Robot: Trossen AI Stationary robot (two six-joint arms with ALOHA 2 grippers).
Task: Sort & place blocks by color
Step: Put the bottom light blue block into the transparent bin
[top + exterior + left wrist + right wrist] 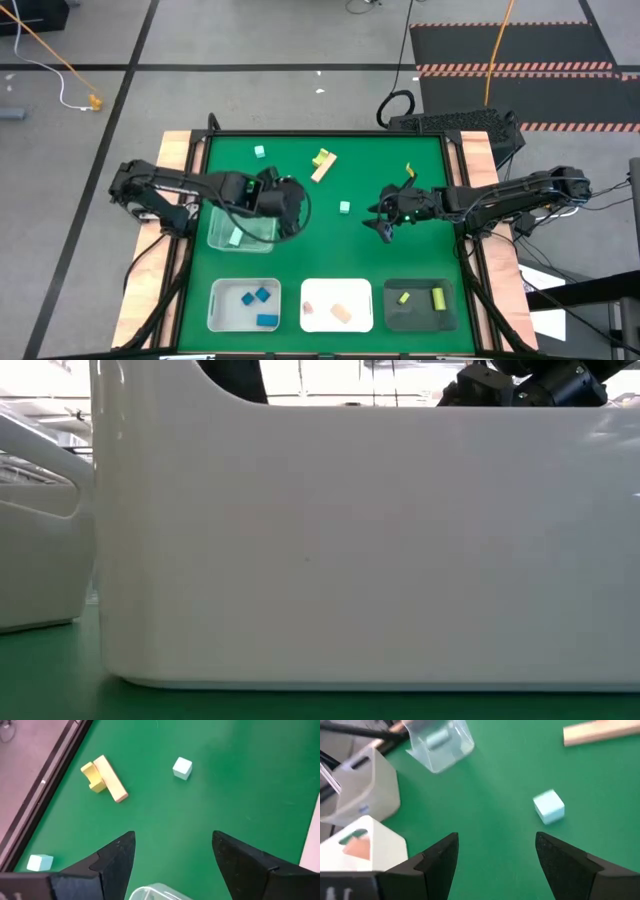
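Note:
Loose on the green table in the high view lie a mint cube (259, 151), a tan bar with a yellow-green block against it (322, 163) and a second mint cube (344, 207). My left gripper (283, 195) (172, 837) is open above the clear tray's (243, 228) far right corner. That tray holds one mint block (236, 237). My right gripper (378, 218) (496, 837) is open, just right of the mint cube (549, 806), touching nothing.
Along the near edge stand a white tray (243, 303) with blue blocks, a white tray (336, 303) with tan blocks and a dark tray (420, 303) with yellow-green blocks. A white tray wall (360, 540) fills the low view. A mint cube lies on the green surface between the two grippers.

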